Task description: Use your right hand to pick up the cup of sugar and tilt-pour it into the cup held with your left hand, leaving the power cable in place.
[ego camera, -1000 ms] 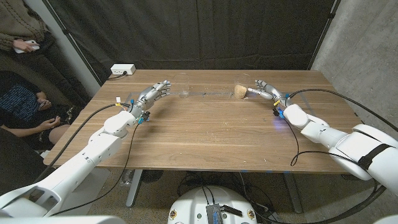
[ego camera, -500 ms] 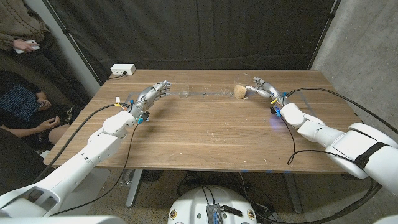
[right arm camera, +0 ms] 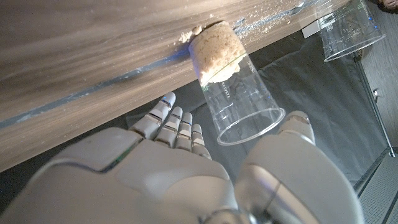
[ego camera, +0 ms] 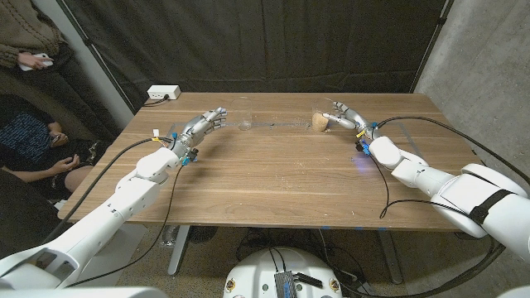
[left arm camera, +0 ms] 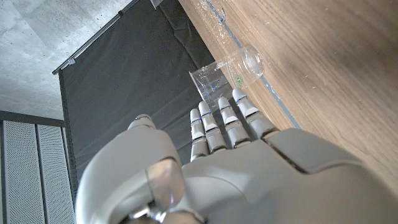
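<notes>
- Right hand (ego camera: 344,115) open around sugar cup (right arm camera: 231,81), not yet clamped, set for a side grasp.
- Left hand (ego camera: 204,125) open beside empty cup (left arm camera: 231,67), staged to hold it.

In the head view the empty cup (ego camera: 243,113) in the upper middle is clear and thin, so it almost fades into the wooden table top behind it. The cup of sugar (ego camera: 320,117) is tiny there, and the right hand (ego camera: 345,117) stands so close that I cannot tell if they touch. The person (ego camera: 29,99) at the left edge is cut off by the frame. In the left wrist view the small print on the empty cup is too small to read. In the right wrist view the other cup in the upper right corner is cut off by the edge.
</notes>
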Controlling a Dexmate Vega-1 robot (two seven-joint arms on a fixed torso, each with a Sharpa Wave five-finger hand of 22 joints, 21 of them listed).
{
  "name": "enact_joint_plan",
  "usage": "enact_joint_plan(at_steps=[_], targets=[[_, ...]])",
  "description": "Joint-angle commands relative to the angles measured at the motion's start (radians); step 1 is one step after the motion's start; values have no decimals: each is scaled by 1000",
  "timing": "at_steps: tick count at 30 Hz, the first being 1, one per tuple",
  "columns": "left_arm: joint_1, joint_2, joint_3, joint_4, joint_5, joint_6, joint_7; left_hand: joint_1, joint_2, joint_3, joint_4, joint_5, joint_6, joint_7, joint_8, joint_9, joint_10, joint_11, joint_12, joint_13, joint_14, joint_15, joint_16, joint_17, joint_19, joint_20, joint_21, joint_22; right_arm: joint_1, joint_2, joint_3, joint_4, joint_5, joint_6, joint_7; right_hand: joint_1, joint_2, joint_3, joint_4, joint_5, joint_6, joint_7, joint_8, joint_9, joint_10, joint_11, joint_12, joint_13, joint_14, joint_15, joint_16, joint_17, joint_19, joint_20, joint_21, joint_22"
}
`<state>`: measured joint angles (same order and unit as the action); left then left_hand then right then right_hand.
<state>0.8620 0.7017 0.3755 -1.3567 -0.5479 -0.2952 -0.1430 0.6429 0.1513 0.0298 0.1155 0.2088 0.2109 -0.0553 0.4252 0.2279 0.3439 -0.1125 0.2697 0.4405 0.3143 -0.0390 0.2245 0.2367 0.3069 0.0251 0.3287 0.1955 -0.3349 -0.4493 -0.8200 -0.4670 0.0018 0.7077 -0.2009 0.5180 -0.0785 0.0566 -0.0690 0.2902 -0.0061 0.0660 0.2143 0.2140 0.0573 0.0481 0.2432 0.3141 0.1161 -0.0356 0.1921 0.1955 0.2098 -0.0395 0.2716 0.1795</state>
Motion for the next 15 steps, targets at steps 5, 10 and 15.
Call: enact_joint_plan(at_steps=[5,10,15], targets=[[-23,-9,6,44,-3,-18,-28,2,-7,9,0,8,9,4,-4,3,12,0,-2,2,11,-72,2,2,6,-10,-6,1,11,32,-10,-5,-9,-45,35,4,-3,1,-5,4,-14,3,-3,-1,-18,7,-3,3,-13,-14,-4,2,-13,-19,-12,1],[-29,-12,6,59,-6,-24,-38,2,-7,9,-1,8,8,4,-6,3,10,0,-4,2,12,-74,2,1,7,-10,-6,1,19,48,-15,5,-9,-56,34,4,-1,1,-5,4,-17,3,-3,-1,-22,8,-4,3,-18,-9,-4,2,-15,-17,-14,2],[-35,-16,7,76,-11,-29,-48,2,-8,10,-2,8,11,3,-6,4,14,1,-3,2,12,-73,2,1,7,-11,-7,1,29,64,-21,20,-7,-65,36,4,0,2,-6,4,-17,3,-3,-1,-23,9,-4,3,-19,-8,-4,2,-17,-14,-17,2]])
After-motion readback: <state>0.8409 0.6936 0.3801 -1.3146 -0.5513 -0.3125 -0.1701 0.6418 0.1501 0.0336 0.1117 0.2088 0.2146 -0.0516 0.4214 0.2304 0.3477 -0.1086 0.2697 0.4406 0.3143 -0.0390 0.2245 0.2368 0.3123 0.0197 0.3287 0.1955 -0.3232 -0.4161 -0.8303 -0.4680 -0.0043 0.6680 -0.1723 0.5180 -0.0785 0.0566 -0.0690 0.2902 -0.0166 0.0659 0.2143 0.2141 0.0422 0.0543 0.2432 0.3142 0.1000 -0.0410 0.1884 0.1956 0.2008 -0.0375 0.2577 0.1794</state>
